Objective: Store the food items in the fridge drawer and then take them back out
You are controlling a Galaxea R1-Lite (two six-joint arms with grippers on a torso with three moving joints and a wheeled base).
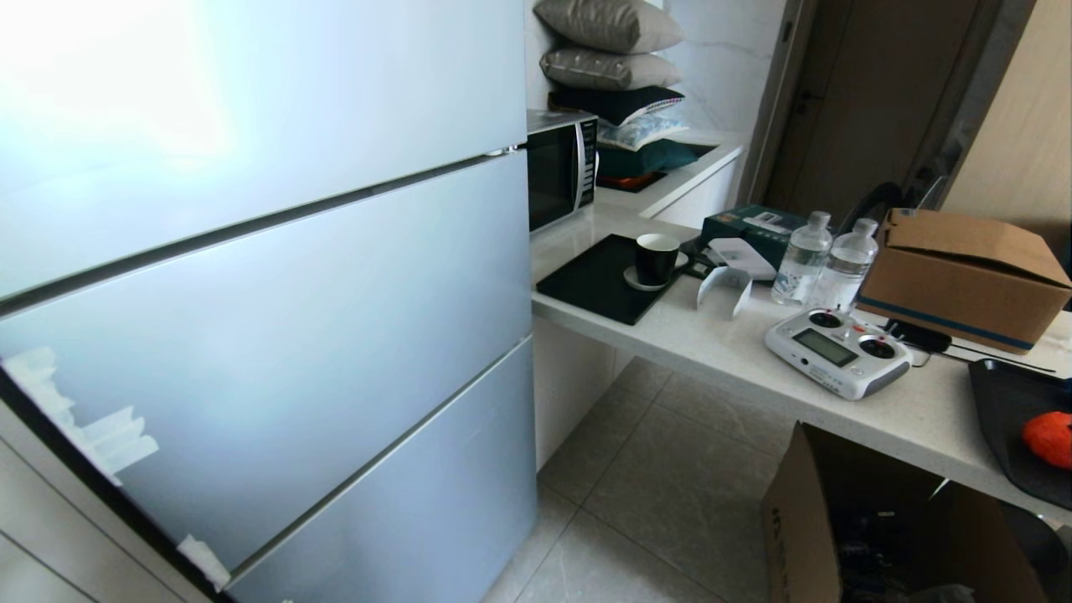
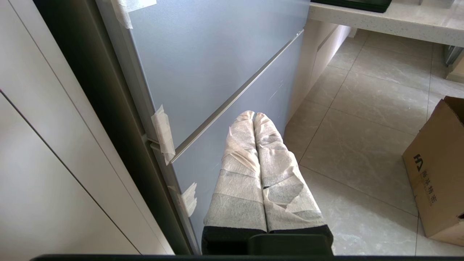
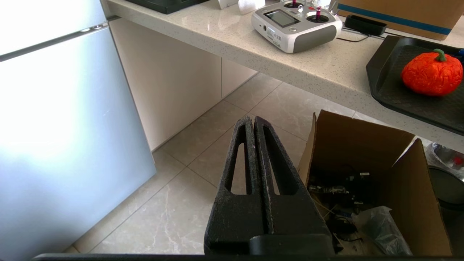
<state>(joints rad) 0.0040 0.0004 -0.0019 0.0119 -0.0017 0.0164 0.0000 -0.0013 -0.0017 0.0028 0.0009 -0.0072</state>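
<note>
- Fridge [image 1: 276, 335] is standing with all doors shut; drawer is not showing.
- Orange-red pumpkin-like food item [image 3: 432, 73] is sitting on black tray [image 3: 391, 90] on worktop [image 3: 290, 65], near remote controller [image 3: 295, 24].
- Left gripper [image 2: 253, 115], tape-wrapped, is hanging by fridge's lower door, jaws pressed together, empty.
- Right gripper [image 3: 253, 119] is hanging above floor beside open cardboard box [image 3: 366, 174], jaws pressed together, empty.

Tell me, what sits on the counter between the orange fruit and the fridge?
In the head view, between the fruit and the fridge sit a remote controller, two water bottles, a black cup.
</note>
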